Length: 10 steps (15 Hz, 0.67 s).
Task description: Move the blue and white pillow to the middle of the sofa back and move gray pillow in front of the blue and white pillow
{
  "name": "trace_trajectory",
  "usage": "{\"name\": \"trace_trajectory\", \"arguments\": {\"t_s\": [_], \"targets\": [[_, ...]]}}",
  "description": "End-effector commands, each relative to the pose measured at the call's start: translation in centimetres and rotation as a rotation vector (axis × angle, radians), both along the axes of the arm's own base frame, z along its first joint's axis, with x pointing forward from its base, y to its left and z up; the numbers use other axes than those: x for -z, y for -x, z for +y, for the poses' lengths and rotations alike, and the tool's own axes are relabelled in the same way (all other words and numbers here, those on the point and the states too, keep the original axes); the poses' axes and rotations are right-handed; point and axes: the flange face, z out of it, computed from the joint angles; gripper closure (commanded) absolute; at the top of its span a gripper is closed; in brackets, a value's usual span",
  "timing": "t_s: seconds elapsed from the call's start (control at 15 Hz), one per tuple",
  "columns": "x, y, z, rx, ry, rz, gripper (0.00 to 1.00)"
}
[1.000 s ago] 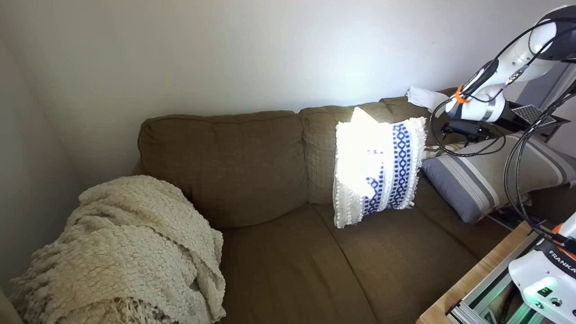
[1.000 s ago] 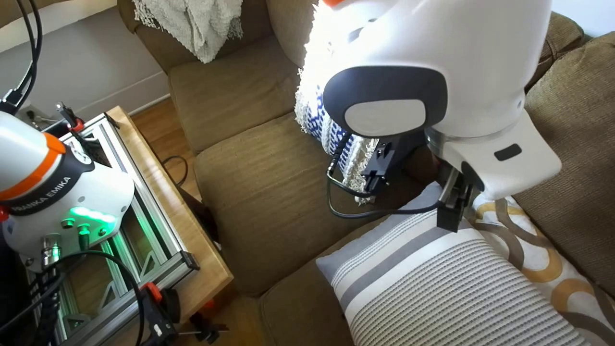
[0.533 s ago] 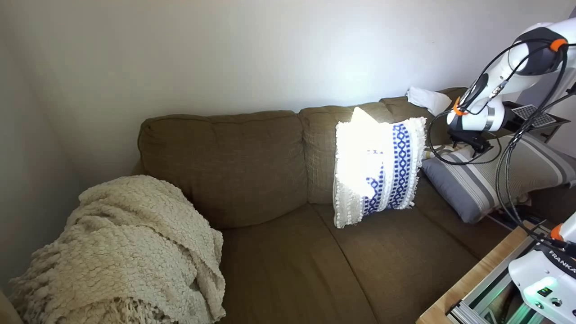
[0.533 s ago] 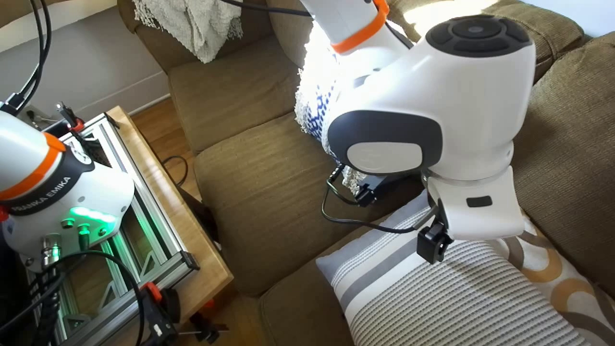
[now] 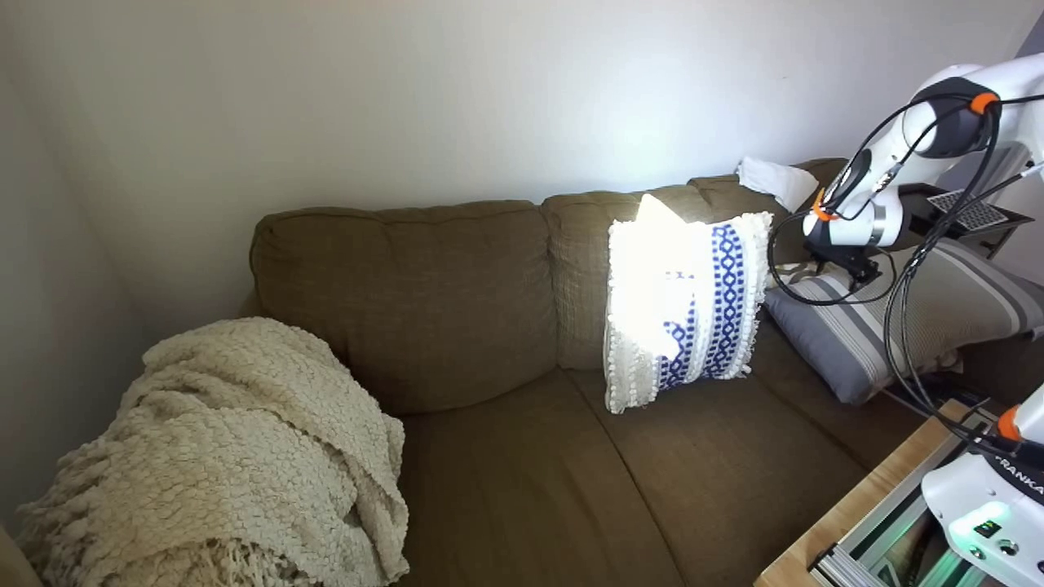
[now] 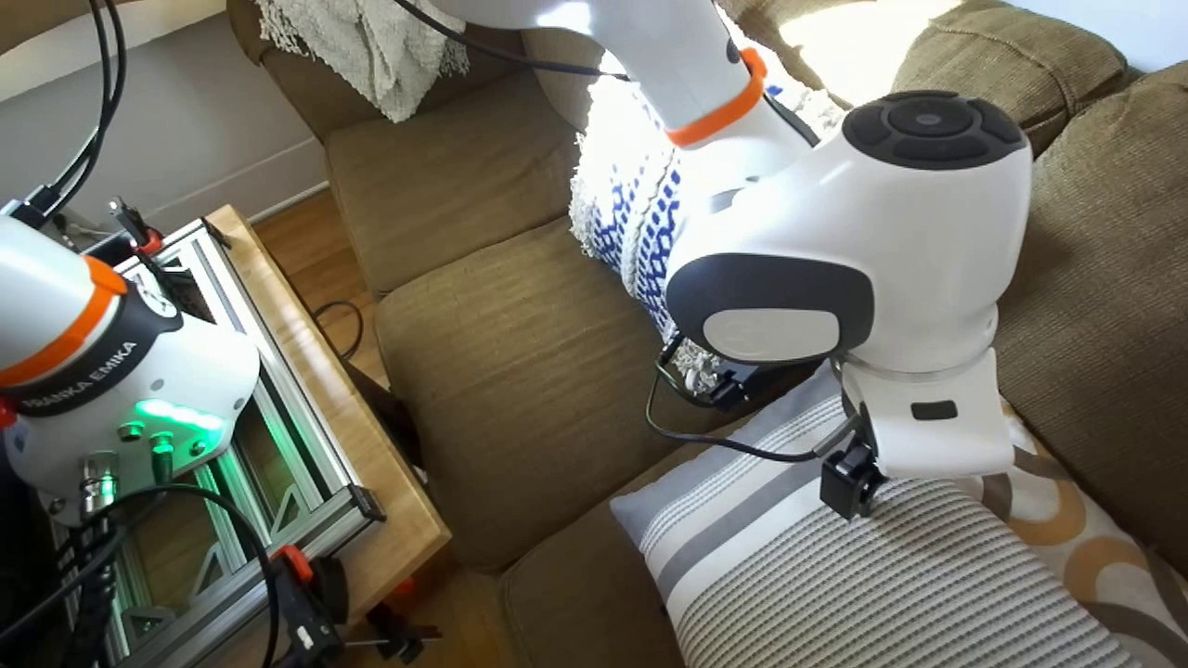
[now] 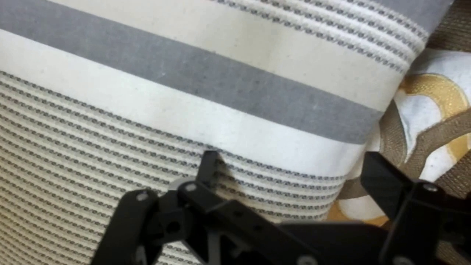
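- Gray pillow (image 6: 835, 575): on the sofa seat (image 5: 514, 489), toward the right end in an exterior view, near the blue and white pillow (image 5: 693, 314) and partly over a ring-patterned pillow (image 6: 1063, 524).
- Gray pillow direction: gray-blue end faces the blue and white pillow's side of the sofa, toward lower left in an exterior view. Long axis looks to run across the main stripes, back from that end; far end cut off in an exterior view.
- Wrist view: its stripes slope from upper left down to lower right, gray-blue end at top right corner.
- Blue and white pillow: upright on the seat, leaning on the sofa back (image 5: 408, 302), just right of a cushion seam. Navy bands run up and down, slightly tipped. Roughly square, long axis hard to tell. Strong light washes out part of the pattern.
- Gripper (image 7: 292, 167): over the gray pillow, jaws apart. One finger above the fine stripes, the other past the pillow's side edge, above the ring-patterned pillow; that edge lies between them. Contact: can't tell.
- Also: cream throw blanket (image 5: 236, 456) at left, white cloth (image 5: 775, 181) on top of the sofa back.
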Motion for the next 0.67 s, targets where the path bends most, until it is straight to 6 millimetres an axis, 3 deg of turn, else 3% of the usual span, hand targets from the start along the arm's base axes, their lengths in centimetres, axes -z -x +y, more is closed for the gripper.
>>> {"name": "trace_trajectory", "arguments": {"t_s": [0.0,0.4,0.47,0.53,0.6], "targets": [[1.0,-0.1,-2.1,-0.025,-0.008,-0.018,0.0],[4.3,0.9,-3.4,-0.05,-0.085,0.018,0.0],[4.6,1.0,-3.7,-0.051,-0.085,0.02,0.09],[5.0,1.1,-3.9,-0.058,-0.085,0.014,0.25],[5.3,1.2,-4.1,-0.061,-0.085,0.015,0.32]]}}
